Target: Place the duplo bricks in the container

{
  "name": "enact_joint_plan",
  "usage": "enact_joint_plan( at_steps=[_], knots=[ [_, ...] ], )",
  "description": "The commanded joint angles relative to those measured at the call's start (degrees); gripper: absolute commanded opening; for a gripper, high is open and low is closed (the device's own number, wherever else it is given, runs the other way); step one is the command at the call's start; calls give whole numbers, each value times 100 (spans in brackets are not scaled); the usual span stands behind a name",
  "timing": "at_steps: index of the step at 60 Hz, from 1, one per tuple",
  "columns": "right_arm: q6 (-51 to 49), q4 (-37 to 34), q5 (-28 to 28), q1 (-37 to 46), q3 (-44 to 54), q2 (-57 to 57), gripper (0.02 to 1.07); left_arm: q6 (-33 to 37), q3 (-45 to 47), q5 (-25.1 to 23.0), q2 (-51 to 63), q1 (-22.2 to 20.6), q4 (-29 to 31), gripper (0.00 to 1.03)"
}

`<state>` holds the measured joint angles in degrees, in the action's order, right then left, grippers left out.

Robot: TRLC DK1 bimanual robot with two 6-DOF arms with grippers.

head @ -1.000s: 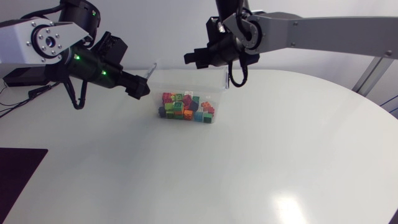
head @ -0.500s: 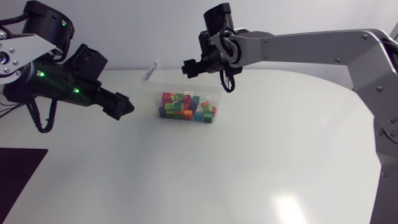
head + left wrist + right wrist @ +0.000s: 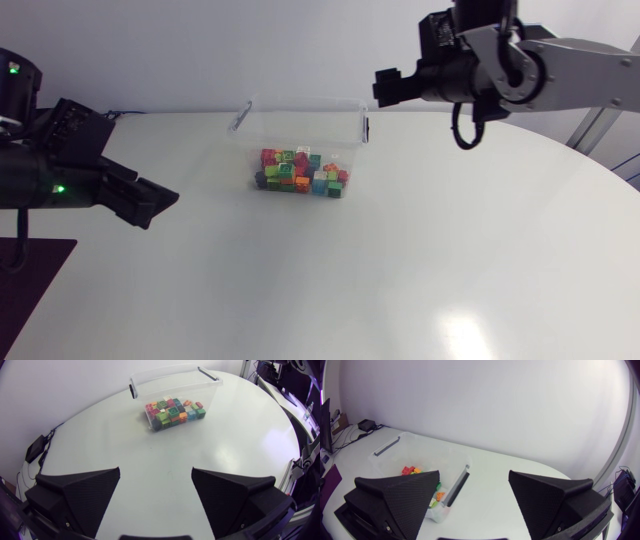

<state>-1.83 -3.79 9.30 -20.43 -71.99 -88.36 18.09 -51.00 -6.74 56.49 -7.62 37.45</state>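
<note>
left gripper [image 3: 155,474]: fingers set wide apart, nothing between them, held well above the white table [image 3: 150,455]. the clear container [image 3: 170,371] stands on the table straight ahead of this gripper and well apart from it, one long wall turned towards it. the duplo bricks [image 3: 174,409] lie inside the container as a mixed heap of red, green, orange, blue and yellow, filling only the lower part. right gripper [image 3: 474,476]: fingers likewise apart and empty, held above table level on the far side of the container from the left gripper. from it the container lies ahead and below, with one finger hiding part of the near wall. a dark handle [image 3: 458,484] runs along the container's short end nearest this gripper. neither gripper touches the container or any brick.
</note>
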Motion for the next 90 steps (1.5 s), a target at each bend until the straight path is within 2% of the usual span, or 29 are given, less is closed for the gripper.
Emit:
enact_joint_plan(
  at_steps=[1,18,37,45,54,67,90],
  knots=[
    [-187,98,63,206,554,565,102,134,284,15,-393,85,17,99],
    [-837,406,72,988,2637,3026,102,90,1145,77,-1922,199,-203,99],
    [-1285,-25,54,1366,4175,5610,102,-156,1734,77,-3513,357,-317,99],
    [-1400,-218,63,1471,4623,6577,102,-218,1936,121,-4005,779,-397,99],
    [-1540,-456,54,1568,5098,7632,102,-218,2428,129,-4761,1166,-757,99],
    [-1658,-672,60,1674,5612,8520,102,-389,2603,148,-5079,1270,-897,99],
    [-863,-218,-368,1833,6298,8656,102,-1002,3682,376,-5325,1050,-2127,99]
  ],
)
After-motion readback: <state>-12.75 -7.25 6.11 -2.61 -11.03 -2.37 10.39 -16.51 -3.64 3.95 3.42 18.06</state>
